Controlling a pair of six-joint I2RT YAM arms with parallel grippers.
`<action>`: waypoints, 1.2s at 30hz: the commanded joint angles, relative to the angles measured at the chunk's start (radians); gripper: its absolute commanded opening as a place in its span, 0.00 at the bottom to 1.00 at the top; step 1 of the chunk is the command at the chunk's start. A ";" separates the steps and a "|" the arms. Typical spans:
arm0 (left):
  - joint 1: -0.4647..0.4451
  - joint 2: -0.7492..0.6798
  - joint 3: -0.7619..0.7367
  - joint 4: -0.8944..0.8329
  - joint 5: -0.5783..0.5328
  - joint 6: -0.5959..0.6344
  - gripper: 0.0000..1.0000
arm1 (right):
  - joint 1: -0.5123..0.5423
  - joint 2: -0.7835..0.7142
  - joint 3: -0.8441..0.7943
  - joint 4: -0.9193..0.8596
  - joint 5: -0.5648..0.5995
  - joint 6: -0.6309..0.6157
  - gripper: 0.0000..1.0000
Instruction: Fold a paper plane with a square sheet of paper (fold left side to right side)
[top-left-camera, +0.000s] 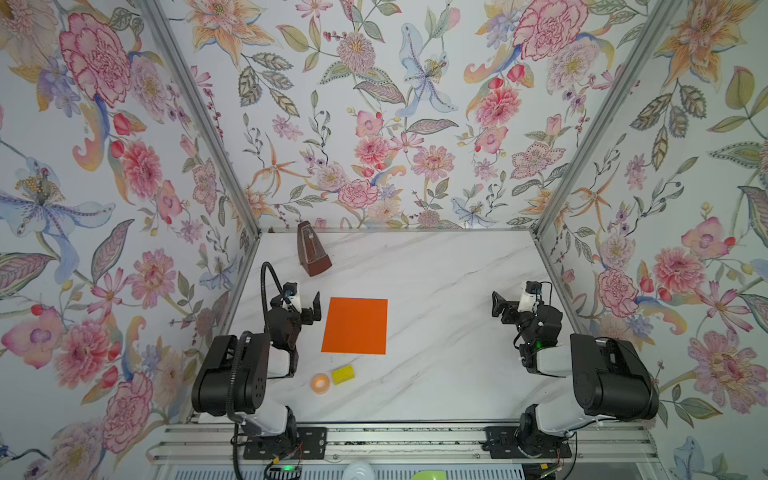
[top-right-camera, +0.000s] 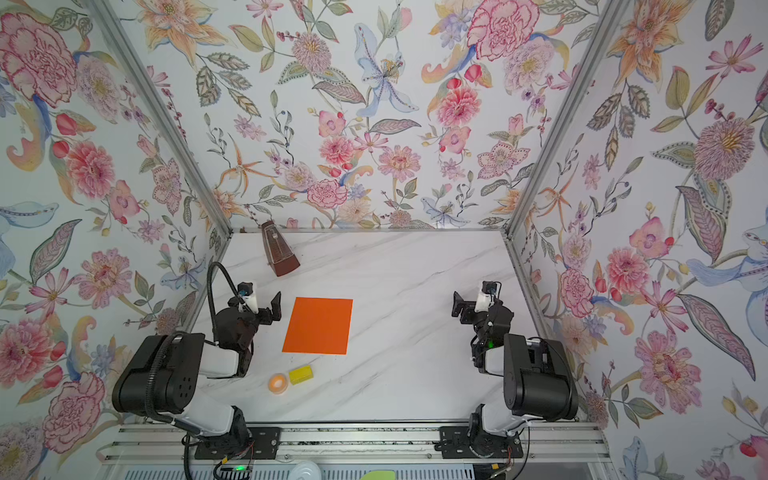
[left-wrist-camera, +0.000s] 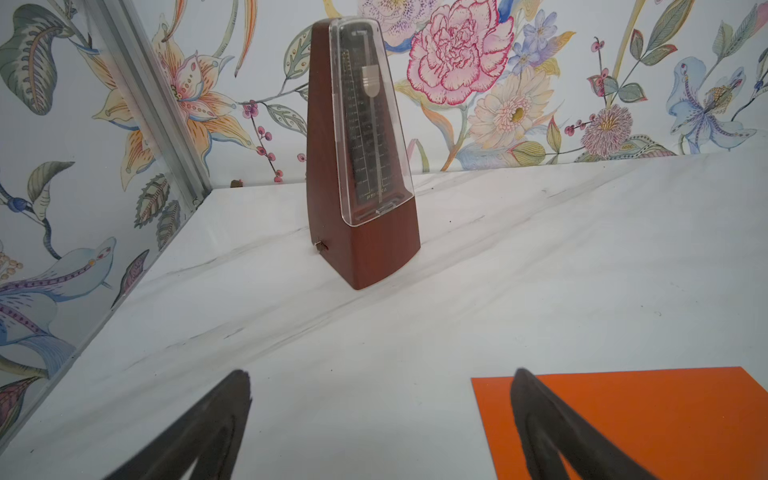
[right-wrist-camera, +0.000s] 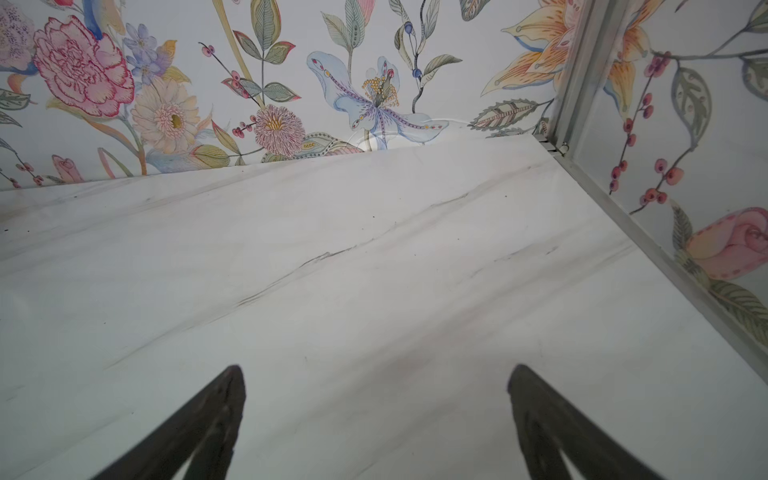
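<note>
We count one square sheet of paper (top-left-camera: 354, 326), one metronome (top-left-camera: 312, 251), one tape ring (top-left-camera: 320, 383), one yellow block (top-left-camera: 343, 374), plus two: left end effector (left-wrist-camera: 380, 376), right end effector (right-wrist-camera: 374, 372).

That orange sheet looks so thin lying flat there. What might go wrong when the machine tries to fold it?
1. The flat bright-orange square sheet of paper lies flush on the white marble-look table, so the open left fingers may slide it rather than lift an edge.
2. The small orange tape ring and small yellow block sit close to its near edge and could get knocked.
</note>
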 joint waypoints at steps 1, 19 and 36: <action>0.003 -0.003 -0.010 0.038 0.024 0.006 0.99 | -0.002 0.006 -0.012 0.032 -0.015 -0.011 0.99; 0.001 0.000 0.000 0.019 -0.052 -0.020 0.99 | -0.007 0.005 -0.012 0.032 -0.017 -0.006 0.99; 0.001 -0.067 -0.010 -0.004 -0.146 -0.051 0.99 | 0.024 -0.088 0.021 -0.115 0.064 -0.018 0.99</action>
